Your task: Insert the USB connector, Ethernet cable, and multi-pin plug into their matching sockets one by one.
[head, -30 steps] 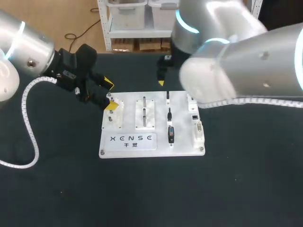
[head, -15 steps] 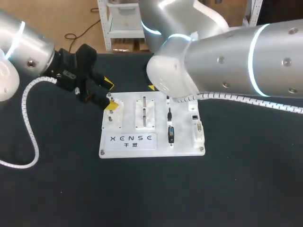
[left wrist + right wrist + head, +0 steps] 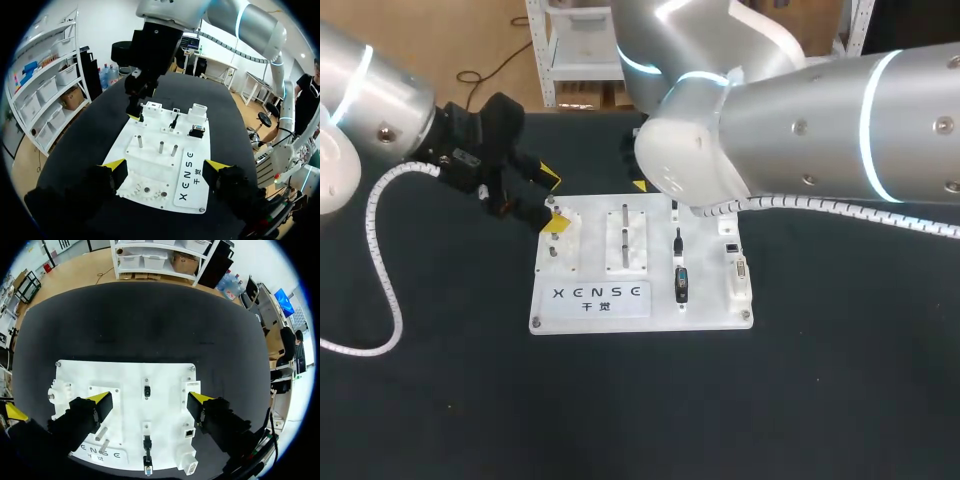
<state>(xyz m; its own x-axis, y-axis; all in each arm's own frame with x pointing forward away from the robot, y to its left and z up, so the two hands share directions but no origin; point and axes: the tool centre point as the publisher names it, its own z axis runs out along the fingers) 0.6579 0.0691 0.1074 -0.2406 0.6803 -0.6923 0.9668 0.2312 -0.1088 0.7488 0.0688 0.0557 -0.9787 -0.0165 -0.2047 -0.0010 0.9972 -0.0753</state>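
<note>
Black cloth covers the counter (image 3: 440, 400), and a white board (image 3: 710, 290) lies flat at its middle. Three dark plugs (image 3: 681, 283) sit in a row down the board's middle strip, with the sockets (image 3: 740, 268) in the strip beside them, near the right edge. The left arm comes in low from the left, its left claw (image 3: 552, 202) tilted down at the board's far left corner. Its fingers are spread wide and hold nothing. The right arm bends over the board's far edge, its bulky elbow hiding most of its claw from above. The right claw (image 3: 149, 399) points straight down over the board, wide open and empty, level with the farthest plug.
</note>
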